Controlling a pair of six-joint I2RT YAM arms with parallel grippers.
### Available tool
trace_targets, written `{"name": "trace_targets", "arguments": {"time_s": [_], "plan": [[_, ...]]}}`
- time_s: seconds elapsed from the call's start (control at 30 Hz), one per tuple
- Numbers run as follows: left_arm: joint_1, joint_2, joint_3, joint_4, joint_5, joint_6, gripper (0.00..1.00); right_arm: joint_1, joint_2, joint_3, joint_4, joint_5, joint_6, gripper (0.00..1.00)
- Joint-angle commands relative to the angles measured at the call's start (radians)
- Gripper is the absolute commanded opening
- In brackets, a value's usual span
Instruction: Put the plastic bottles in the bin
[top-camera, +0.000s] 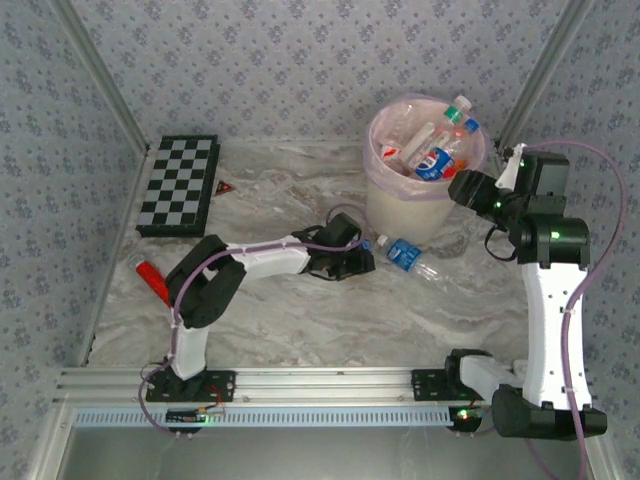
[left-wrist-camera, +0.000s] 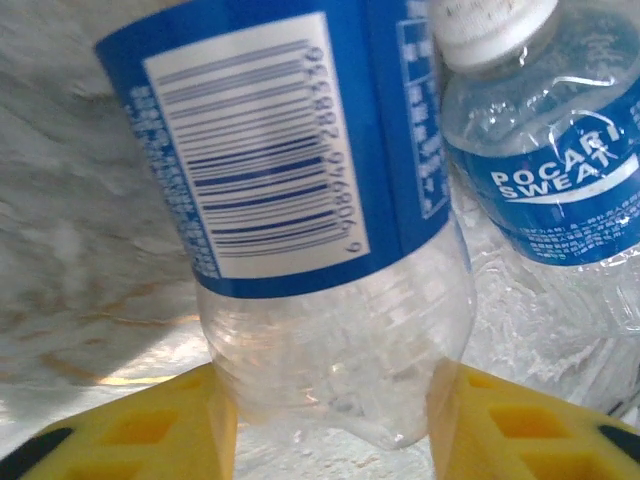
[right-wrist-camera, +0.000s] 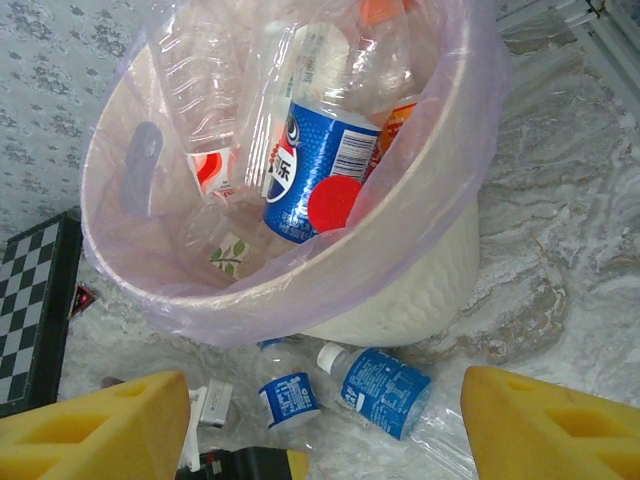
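Most of the job looks done: the bin (top-camera: 398, 215) is heaped with bottles (right-wrist-camera: 310, 190), some poking above its rim, and two are outside it, near its base. The left gripper (left-wrist-camera: 330, 400) has its yellow fingers pressed against both sides of the barcode bottle (left-wrist-camera: 290, 170), with the second bottle (left-wrist-camera: 560, 170) just beside it. The right gripper (right-wrist-camera: 325, 400) hangs spread and empty over the bin, crowding the drop. The table (top-camera: 300, 320) offers lifting room on the near side.

Robot test booth — wallpapered panels (top-camera: 300, 60), aluminium rail (top-camera: 330, 380), marble-print tabletop (top-camera: 330, 325)
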Motion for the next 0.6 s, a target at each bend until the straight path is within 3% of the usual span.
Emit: {"name": "trace_targets", "arguments": {"time_s": [0.0, 0.23, 0.57], "plan": [[0.038, -0.075, -0.026, -0.062, -0.031, 0.053, 0.44, 0.010, 0.008, 0.017, 0.027, -0.028, 0.025, 0.73], [0.081, -0.198, -0.061, -0.116, -0.035, 0.146, 0.40, 0.042, 0.037, 0.060, 0.053, -0.048, 0.041, 0.70], [0.099, -0.472, -0.077, -0.145, 0.024, 0.513, 0.39, 0.239, 0.186, 0.198, 0.138, -0.337, 0.033, 0.62]]}}
